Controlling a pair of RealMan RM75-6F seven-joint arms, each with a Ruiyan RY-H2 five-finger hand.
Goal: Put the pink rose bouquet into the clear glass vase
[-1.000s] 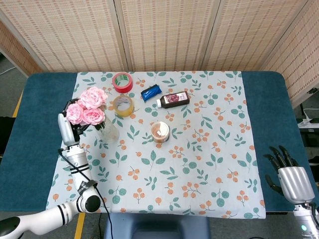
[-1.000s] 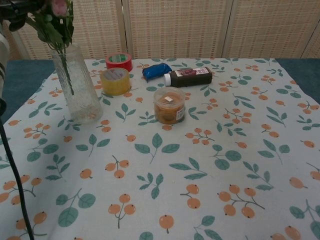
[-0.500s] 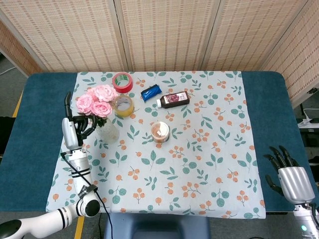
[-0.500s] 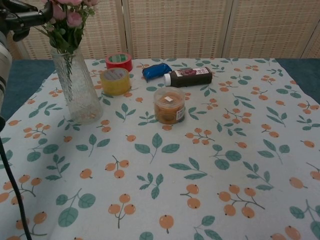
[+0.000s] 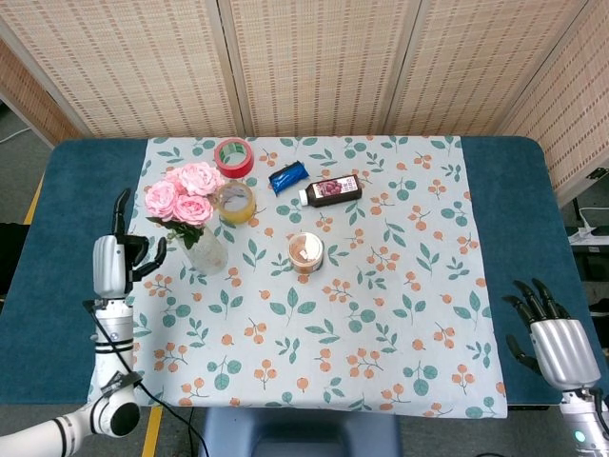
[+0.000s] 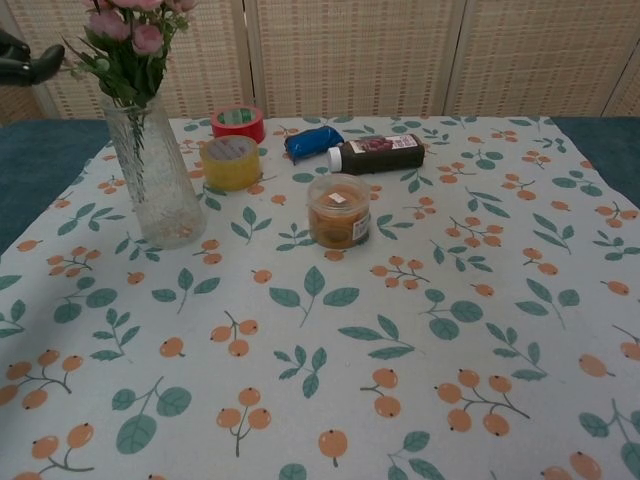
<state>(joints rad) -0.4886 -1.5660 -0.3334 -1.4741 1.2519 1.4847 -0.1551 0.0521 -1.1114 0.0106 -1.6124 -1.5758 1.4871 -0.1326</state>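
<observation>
Right hand (image 5: 559,343), at 4 o'clock off the cloth: fingers apart, nothing held. Left hand (image 5: 114,262), at 9 o'clock: one finger straight, the others curled, empty, just beside the clear glass vase (image 6: 150,180). Pink rose bouquet (image 5: 183,193) is seated upright in it. Risk judged: a careless hand sweep could tip the tall vase.

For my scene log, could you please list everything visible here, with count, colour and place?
Rose bouquet: one, pink, standing in the vase.
Glass vase: one, clear, upright at the cloth's left side.
Tape roll: one, red, back edge of the cloth, left of centre.
Tape roll: one, yellow, right of the vase.
Packet: one, blue, beside the bottle.
Bottle: one, dark, lying down.
Jar: one, orange, centre.
Tablecloth: one, leaf-printed, on the blue table.
Left hand: apart from the vase, empty.
Right hand: bottom right, empty.
</observation>
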